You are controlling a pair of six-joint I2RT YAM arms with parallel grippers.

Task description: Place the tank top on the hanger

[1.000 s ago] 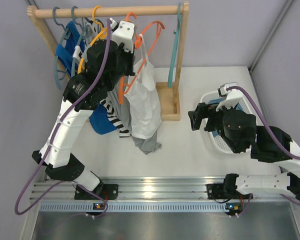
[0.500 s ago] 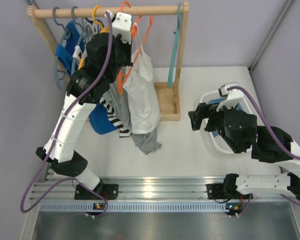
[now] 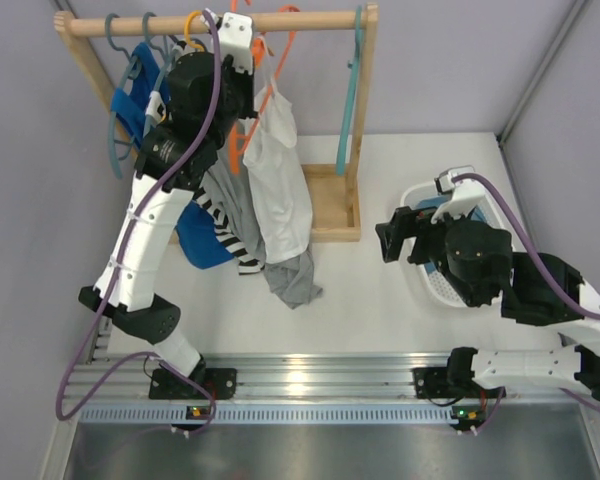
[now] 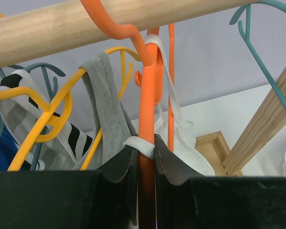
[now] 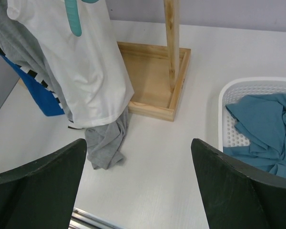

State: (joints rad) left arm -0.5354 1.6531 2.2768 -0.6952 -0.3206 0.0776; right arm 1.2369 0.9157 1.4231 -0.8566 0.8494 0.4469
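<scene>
The white tank top [image 3: 280, 185] hangs on the bright orange hanger [image 3: 242, 150], its straps over the hanger's arms. The hanger's hook [image 4: 115, 26] sits right at the wooden rail [image 4: 62, 24]; I cannot tell whether it rests on it. My left gripper [image 4: 145, 148] is raised to the rail and shut on the orange hanger's arm [image 4: 148, 119], pinching a white strap [image 4: 139, 145] with it. The top also shows in the right wrist view [image 5: 81, 62]. My right gripper [image 5: 138, 186] is open and empty above the table, by the basket.
The wooden rack [image 3: 360, 120] holds a yellow-orange hanger [image 4: 47, 114] with a grey top [image 4: 105, 109], teal hangers [image 4: 267, 71], and striped and blue garments [image 3: 205, 245]. Grey fabric [image 3: 295, 280] trails on the table. A white basket [image 5: 238, 95] holds a teal garment [image 5: 264, 124].
My left gripper has moved the orange hanger with the white top back, bringing the hook to the rail. The right arm has not moved.
</scene>
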